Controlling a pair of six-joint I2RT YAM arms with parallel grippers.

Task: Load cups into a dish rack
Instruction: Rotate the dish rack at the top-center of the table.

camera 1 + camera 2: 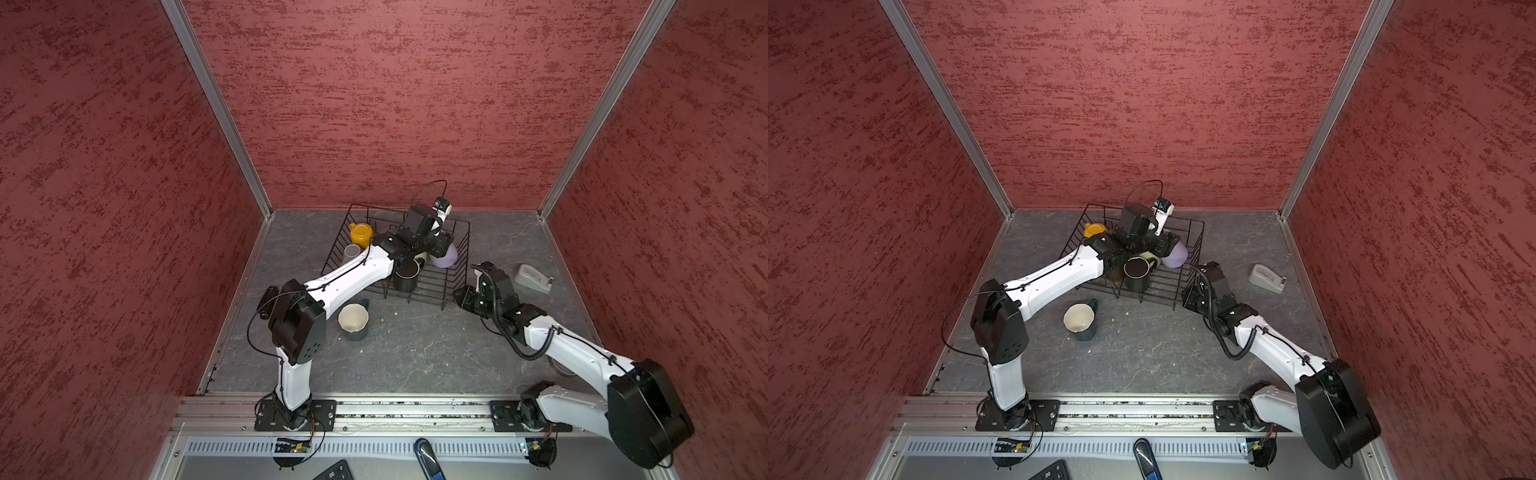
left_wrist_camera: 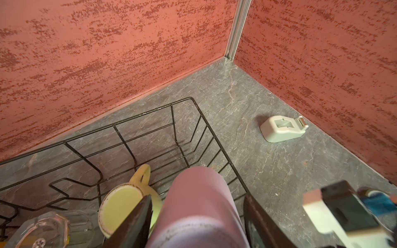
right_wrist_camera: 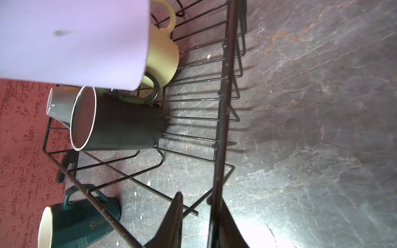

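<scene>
Lilac tumbler (image 2: 199, 206), matte and tilted, clenched in the left claw (image 2: 197, 198) over the dish rack (image 3: 225, 85).
Inside: yellow mug (image 1: 360, 233), pale green mug (image 3: 163, 53), grey mug (image 3: 60, 107), black mug (image 3: 122, 122), clear glass (image 1: 352, 251); teal mug (image 1: 353, 322) stands outside on the bench (image 1: 415, 353); right claw (image 3: 198, 198) straddles the rim, grip unclear.

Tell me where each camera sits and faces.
Both top views: overhead in front, looking down; both arms, dish rack, teal mug.
Left wrist: over the rack, facing the far corner; left gripper holding the lilac tumbler.
Right wrist: at the rack's near corner, looking across it; right gripper straddling its rim.
Wrist views share: tumbler, pale green mug.
</scene>
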